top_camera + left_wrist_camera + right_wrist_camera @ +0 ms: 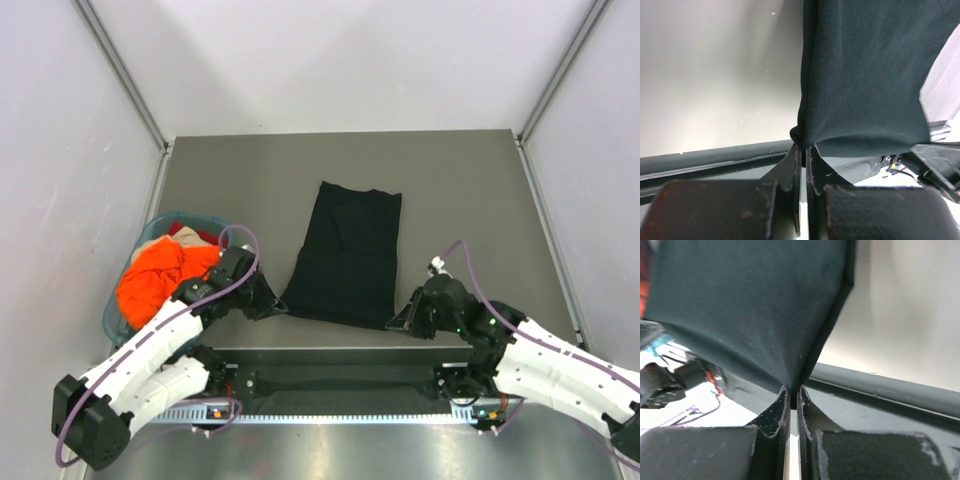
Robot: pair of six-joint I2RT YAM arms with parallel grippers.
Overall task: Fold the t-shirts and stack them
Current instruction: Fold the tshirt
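t-shirts, i count two. one large plain black cloth t-shirt (348, 255) lies in the middle of the grey table (460, 190), folded into a long narrow panel that runs from the far side toward me and widens a little at the near end. one bright orange cloth t-shirt (160, 280) sits crumpled in the single teal plastic basket (112, 312) at the table's left edge, well apart from the black one. one piece of beige cloth (186, 238) lies in the basket just behind the orange one.

both near corners of the black cloth t-shirt are pinched. the left gripper (270, 303) is at the near left corner. on my left wrist feed its two fingers (803, 150) are pressed together with the black cloth (865, 75) bunched at their tips and stretching away above them. the right gripper (402, 320) is at the near right corner. on my right wrist feed its two fingers (793, 390) are clamped on a point of the black cloth (750, 305), which spreads up and left from the tips.

two arms are in view, one at each corner, both low over the table's near edge.
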